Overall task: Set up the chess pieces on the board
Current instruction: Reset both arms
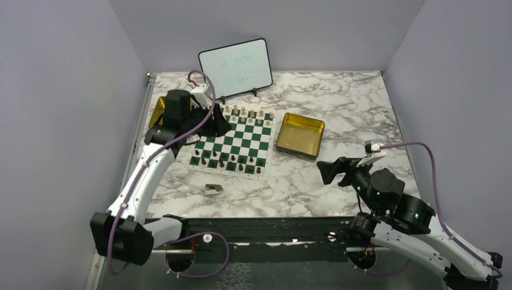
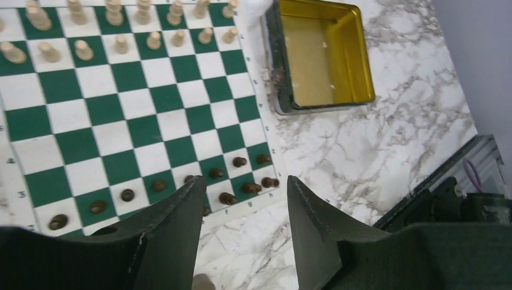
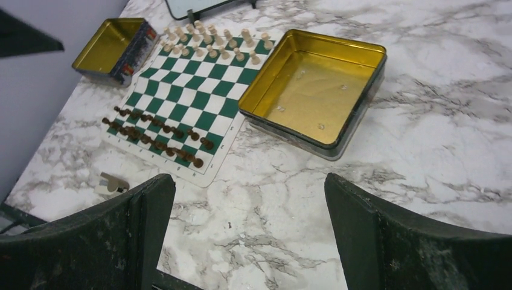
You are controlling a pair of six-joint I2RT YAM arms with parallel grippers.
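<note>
The green-and-white board (image 1: 235, 140) lies left of the table's centre. Light tan chess pieces (image 1: 247, 113) fill its two far rows, and dark brown chess pieces (image 1: 232, 162) stand in its two near rows. My left gripper (image 1: 218, 124) hangs over the board's far left corner. In the left wrist view its fingers (image 2: 181, 217) stand apart with nothing between them, above the board (image 2: 139, 121) and the dark pieces (image 2: 240, 162). My right gripper (image 1: 326, 172) hovers open over bare marble right of the board (image 3: 181, 103), its jaws wide apart and empty.
One gold square tin (image 1: 300, 134) sits just right of the board, another (image 1: 157, 112) at its far left under my left arm. A white whiteboard (image 1: 235, 67) stands at the back. A small brownish-grey object (image 1: 212, 189) lies on the marble in front of the board.
</note>
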